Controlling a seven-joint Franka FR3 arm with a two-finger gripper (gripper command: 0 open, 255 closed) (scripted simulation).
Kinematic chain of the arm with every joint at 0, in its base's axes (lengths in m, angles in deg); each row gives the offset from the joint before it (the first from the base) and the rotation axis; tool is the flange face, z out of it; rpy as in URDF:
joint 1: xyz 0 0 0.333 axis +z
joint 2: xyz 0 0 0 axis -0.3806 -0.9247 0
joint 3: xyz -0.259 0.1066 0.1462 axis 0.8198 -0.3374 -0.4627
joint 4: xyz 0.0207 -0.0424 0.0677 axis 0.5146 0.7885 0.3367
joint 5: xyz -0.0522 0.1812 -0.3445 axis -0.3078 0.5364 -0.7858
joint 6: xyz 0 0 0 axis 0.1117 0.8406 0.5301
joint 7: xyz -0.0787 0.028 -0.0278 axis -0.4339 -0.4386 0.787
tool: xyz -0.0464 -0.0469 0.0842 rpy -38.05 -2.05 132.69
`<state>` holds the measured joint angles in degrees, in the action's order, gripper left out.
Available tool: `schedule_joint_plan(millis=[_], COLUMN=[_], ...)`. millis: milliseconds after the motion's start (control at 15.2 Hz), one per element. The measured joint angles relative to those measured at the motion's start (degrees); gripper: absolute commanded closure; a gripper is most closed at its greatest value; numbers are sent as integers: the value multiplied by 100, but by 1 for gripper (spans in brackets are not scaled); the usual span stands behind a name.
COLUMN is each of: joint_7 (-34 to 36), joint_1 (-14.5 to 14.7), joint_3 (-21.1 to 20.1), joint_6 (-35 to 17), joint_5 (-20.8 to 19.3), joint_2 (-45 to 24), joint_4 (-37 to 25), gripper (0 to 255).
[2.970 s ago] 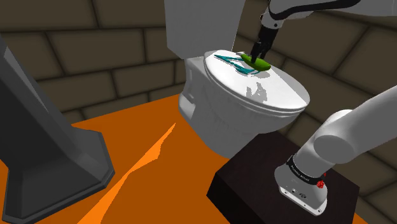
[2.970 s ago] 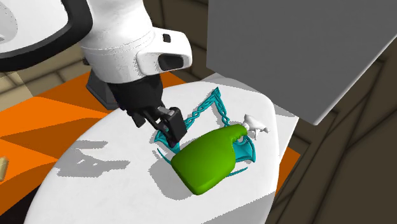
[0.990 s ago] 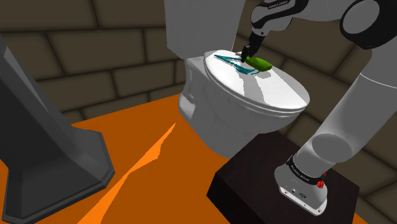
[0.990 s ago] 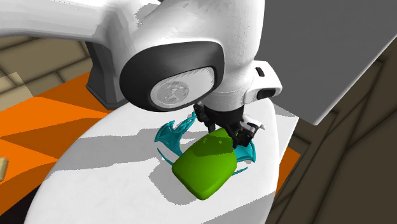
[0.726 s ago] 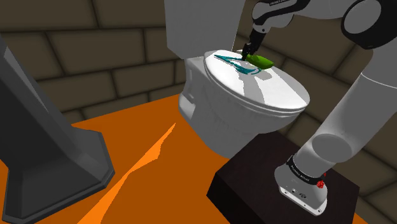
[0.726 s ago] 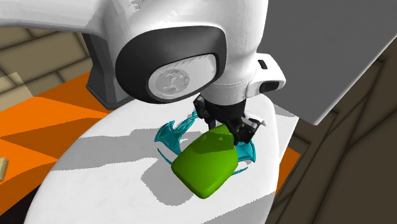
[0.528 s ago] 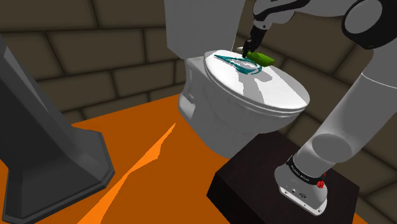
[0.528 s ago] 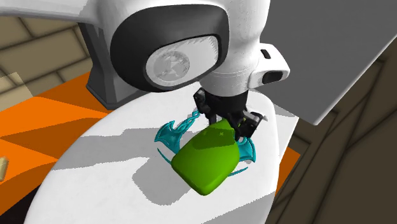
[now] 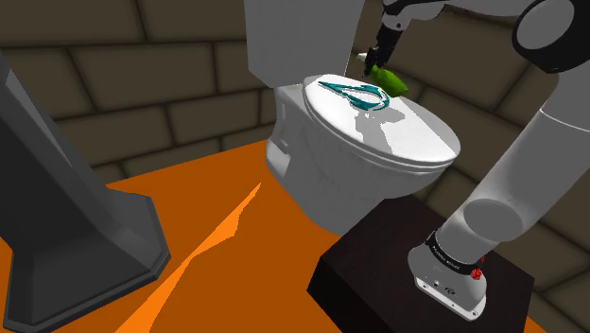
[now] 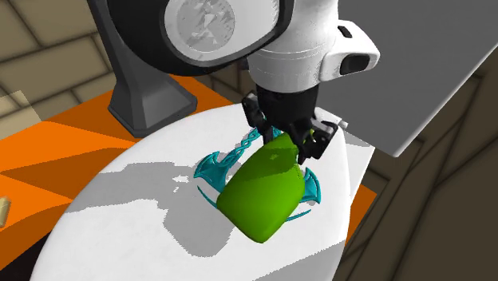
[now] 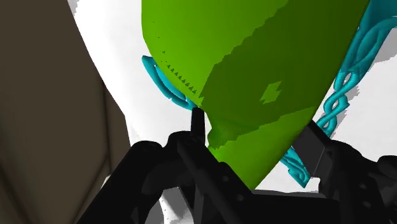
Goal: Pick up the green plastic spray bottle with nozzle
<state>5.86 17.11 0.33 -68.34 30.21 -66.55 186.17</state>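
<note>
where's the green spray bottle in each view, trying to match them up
Shoulder view: the green spray bottle is small, upper right of middle, under the black jaws, by the white lid's far edge.
Second exterior view: the bottle is large, at centre, tilted, neck up in the jaws.
Wrist view: the bottle has its narrow end between the jaws.
Shared landmark: the teal openwork ornament on the lid.
</note>
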Motion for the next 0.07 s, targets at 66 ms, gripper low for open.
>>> schedule_joint_plan(millis=[66], joint_7=[0], joint_1=[-2], joint_3=[1], joint_6=[50], joint_5=[4], joint_2=[-11], joint_4=[-61], gripper=[255])
